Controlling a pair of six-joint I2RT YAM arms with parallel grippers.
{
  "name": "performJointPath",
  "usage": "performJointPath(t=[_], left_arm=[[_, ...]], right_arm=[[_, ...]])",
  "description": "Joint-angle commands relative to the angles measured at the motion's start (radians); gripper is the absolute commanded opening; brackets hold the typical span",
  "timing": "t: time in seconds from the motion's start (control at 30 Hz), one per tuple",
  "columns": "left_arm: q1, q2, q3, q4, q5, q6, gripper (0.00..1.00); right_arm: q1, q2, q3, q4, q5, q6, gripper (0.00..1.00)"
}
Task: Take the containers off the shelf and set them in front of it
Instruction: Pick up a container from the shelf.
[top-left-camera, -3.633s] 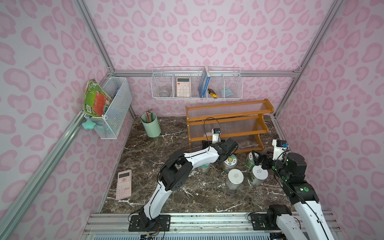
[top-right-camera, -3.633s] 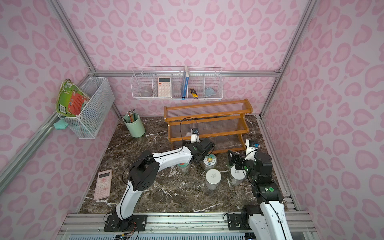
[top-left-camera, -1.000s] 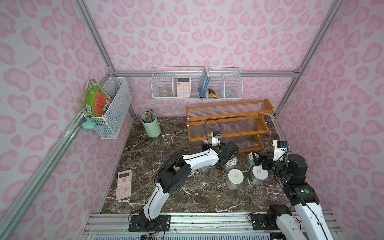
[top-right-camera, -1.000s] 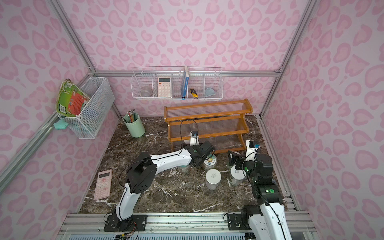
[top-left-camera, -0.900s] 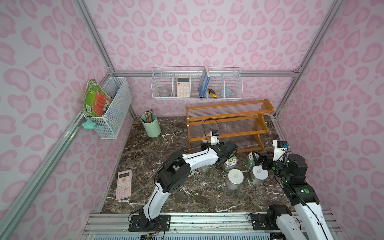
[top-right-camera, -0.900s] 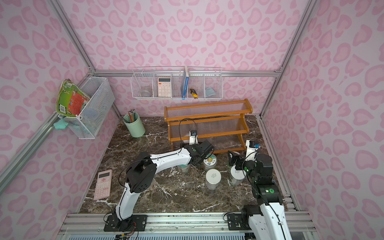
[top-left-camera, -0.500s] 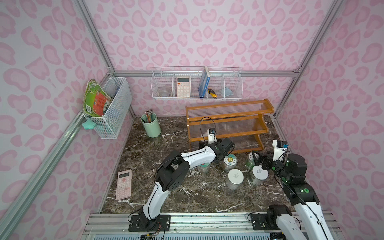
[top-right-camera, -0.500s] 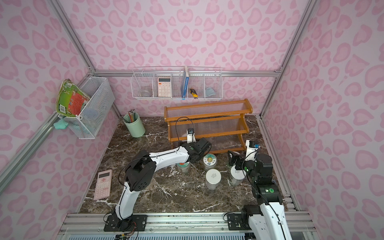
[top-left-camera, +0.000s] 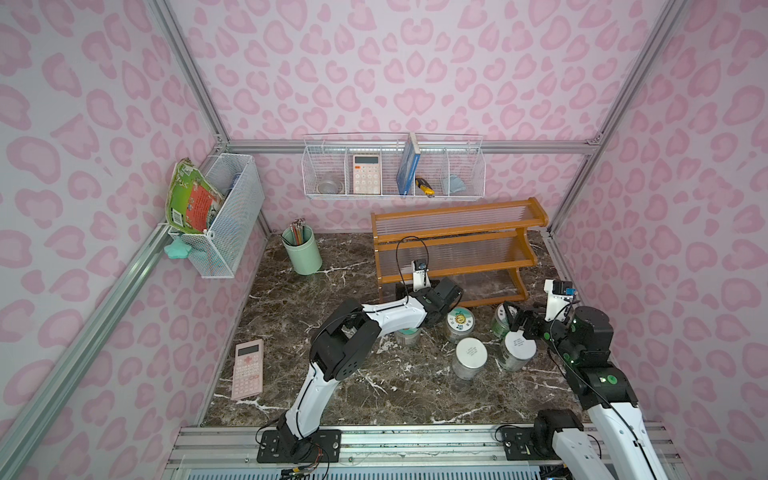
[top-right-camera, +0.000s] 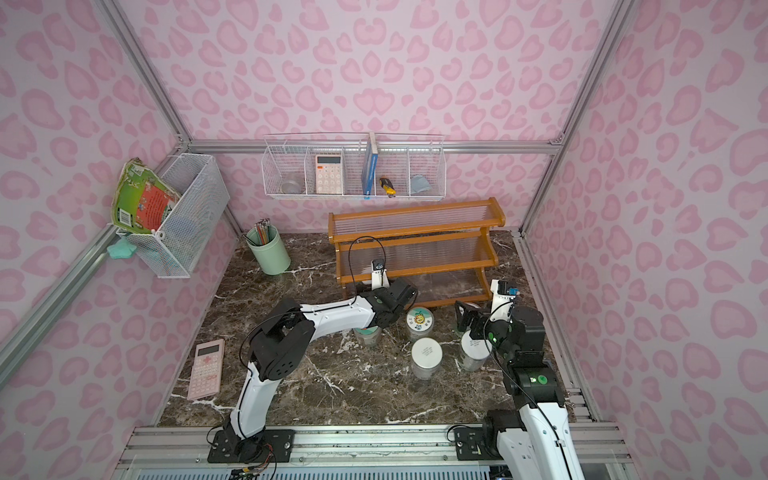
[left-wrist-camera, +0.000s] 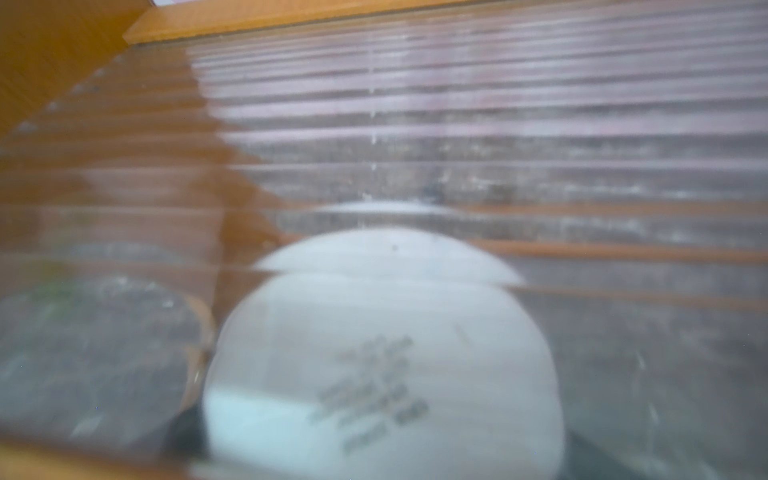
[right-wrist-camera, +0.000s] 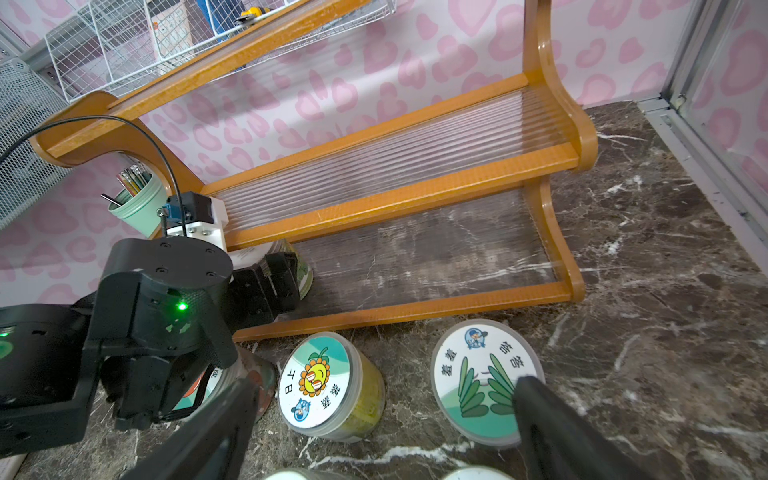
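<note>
In both top views my left gripper (top-left-camera: 448, 292) reaches into the bottom tier of the shelf (top-left-camera: 457, 220), left end; five jars (top-left-camera: 470, 353) stand in front. In the left wrist view the last jar (left-wrist-camera: 382, 353) shows blurred through ribbed plastic: I should centre on it. In the right wrist view my jaws stand wide at that jar; I should close low, withdraw level, clear of the sunflower jar (right-wrist-camera: 328, 382). My right gripper (right-wrist-camera: 386, 384) hangs wide, empty.
</note>
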Motion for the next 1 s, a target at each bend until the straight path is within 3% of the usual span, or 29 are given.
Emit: performJointPath(t=[0.0,0.13,0.47,0.97], left_arm=[[0.005,0.013,0.003,0.048,-0.004,0.041,0.99],[0.009,0.020,0.009,0.039,-0.011,0.046,0.98],[0.011,0.033,0.033,-0.010,-0.020,0.037,0.82],[-0.030,0.025,0.045,0.009,-0.005,0.087,0.79]], right_arm=[[0.001,0.000,-0.002,0.020,-0.008,-0.006,0.99],[0.000,-0.002,-0.001,0.019,-0.008,-0.008,0.99],[0.001,0.000,-0.002,0.022,-0.012,-0.008,0.99],[0.001,-0.010,0.007,0.013,-0.010,-0.006,0.99]])
